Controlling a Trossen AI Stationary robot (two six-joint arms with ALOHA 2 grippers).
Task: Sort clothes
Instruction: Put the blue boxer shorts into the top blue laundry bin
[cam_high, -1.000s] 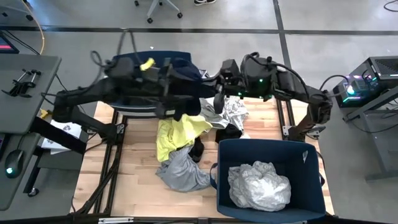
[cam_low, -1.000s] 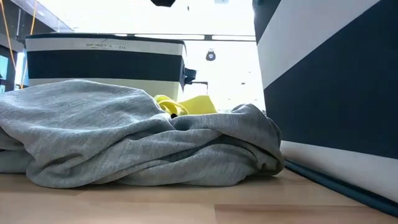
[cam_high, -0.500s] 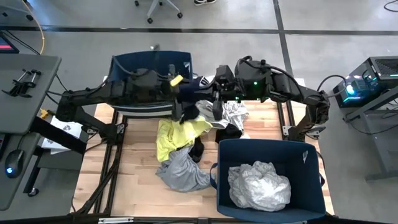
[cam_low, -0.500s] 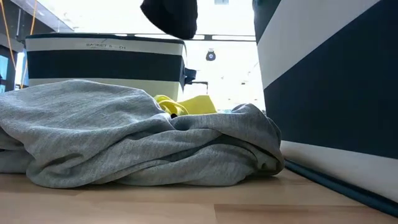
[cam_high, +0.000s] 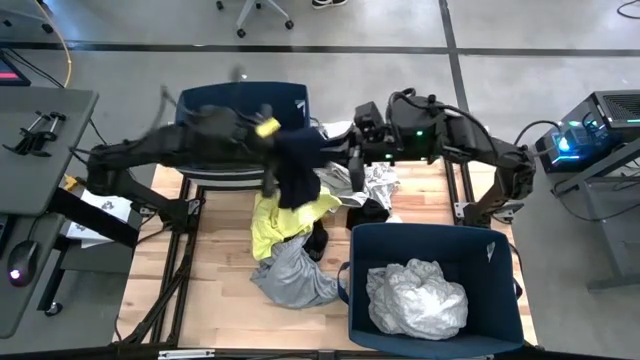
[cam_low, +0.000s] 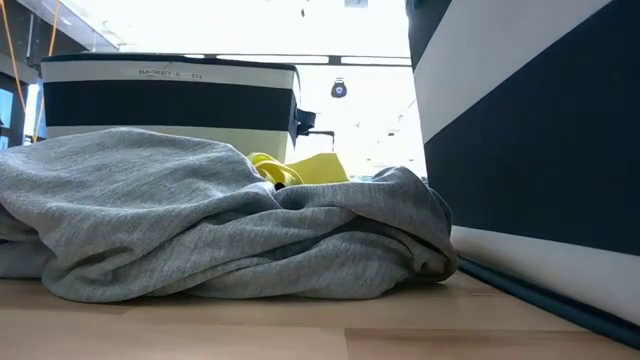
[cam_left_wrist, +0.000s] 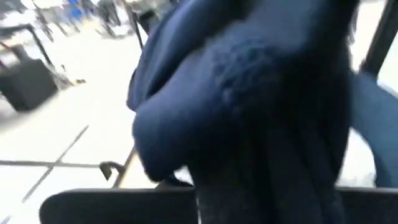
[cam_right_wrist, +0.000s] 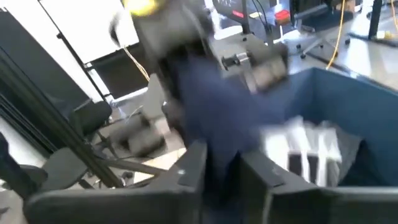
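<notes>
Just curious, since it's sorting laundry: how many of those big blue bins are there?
2. One navy bin at the table's near right holds a pale garment; the other navy bin sits far left, behind the left arm.

Motion blur smears the left gripper (cam_high: 268, 150) in the high view, and the navy garment (cam_high: 297, 165) hanging there hides its fingers. That cloth fills much of the left wrist view, its folds still readable. The right wrist view's smeared too, so its own fingers' spacing is unreadable.

The table (cam_high: 215, 300) is viewed from overhead; the grey garment (cam_low: 200, 215) is seen close, level, shared with overhead (cam_high: 295, 275).
</notes>
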